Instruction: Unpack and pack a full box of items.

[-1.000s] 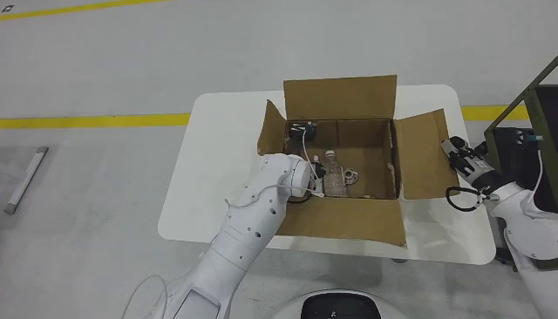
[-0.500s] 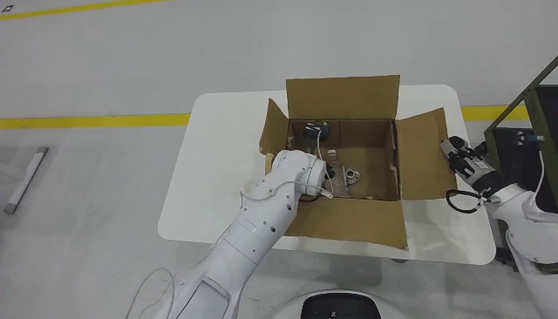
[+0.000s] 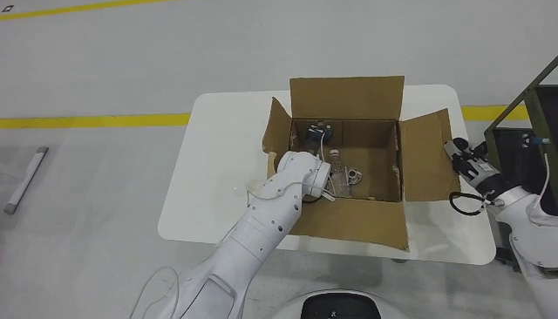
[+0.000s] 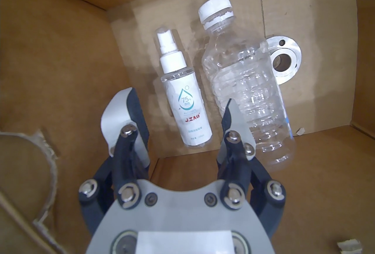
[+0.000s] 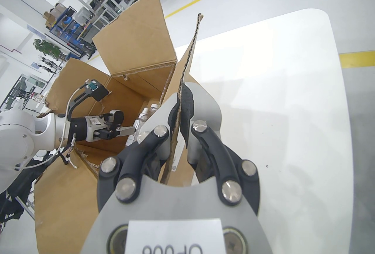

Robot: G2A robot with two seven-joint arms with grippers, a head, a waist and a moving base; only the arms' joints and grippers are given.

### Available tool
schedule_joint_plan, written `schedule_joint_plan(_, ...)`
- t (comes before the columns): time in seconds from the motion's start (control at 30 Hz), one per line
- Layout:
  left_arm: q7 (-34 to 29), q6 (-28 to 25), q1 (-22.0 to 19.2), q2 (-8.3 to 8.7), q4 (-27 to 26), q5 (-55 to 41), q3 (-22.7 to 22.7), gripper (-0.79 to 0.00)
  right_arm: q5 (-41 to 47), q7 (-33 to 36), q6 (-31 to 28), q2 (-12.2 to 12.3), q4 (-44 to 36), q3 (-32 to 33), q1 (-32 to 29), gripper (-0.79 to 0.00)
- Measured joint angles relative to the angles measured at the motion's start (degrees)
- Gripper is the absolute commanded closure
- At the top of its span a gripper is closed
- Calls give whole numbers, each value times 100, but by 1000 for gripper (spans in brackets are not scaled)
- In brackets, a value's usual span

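Observation:
An open cardboard box [image 3: 347, 97] stands on the white table [image 3: 218, 171]. On its floor lie a white-labelled spray bottle [image 4: 187, 120], a clear plastic bottle [image 4: 243, 76] with a white cap, and a metal flange [image 4: 285, 60]. My left gripper [image 4: 175, 100] hangs open inside the box, just above the spray bottle, its fingers on either side of the bottle's lower half. It also appears from the right wrist [image 5: 129, 129]. My right gripper [image 5: 183, 97] is shut on the edge of the box's right flap [image 3: 425, 153], at the table's right side [image 3: 455, 151].
The box's flaps all stand open; the front flap [image 3: 353, 219] hangs toward me. A dark rack [image 3: 532, 118] stands past the table's right edge. Bare table lies left of the box. A torn cardboard edge [image 4: 26, 173] is close beside my left wrist.
The box has slid slightly to the right with the right gripper holding its flap. The left arm has pushed deeper into the box.

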Motion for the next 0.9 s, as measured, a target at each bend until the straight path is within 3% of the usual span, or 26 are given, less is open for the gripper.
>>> schedule_joint_plan(0.33, 149, 32, 44, -95, 314, -208, -129, -545, -15, -4, -22, -1, 1, -26, -11, 0)
schedule_joint_plan(0.53, 312, -9, 21, -159, 530, -172, -118, -468, 2, -9, -33, -2, -16, -24, -32, 0)
schedule_joint_plan(0.9, 439, -69, -55, -281, 913, -153, -115, -474, -2, 7, -55, 2, -55, -10, -65, 0)
